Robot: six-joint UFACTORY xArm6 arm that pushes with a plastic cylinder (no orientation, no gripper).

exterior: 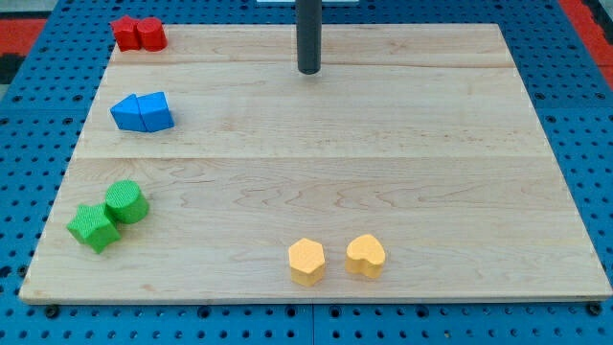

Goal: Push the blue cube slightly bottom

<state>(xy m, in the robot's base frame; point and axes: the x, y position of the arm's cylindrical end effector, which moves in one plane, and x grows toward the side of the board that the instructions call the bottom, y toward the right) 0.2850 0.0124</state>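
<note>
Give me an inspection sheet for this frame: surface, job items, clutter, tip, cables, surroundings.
Surface: wooden board, flat, planks intact.
Job's things: blue cube near the view's left edge, touching a second blue block.
Clutter: two red blocks top left; green pair lower left; two yellow blocks bottom centre.
Grippers: none; my tip at top centre, well right of the blue cube, touching no block.
Cables: nothing seen.
Surroundings: blue pegboard around the board.
</note>
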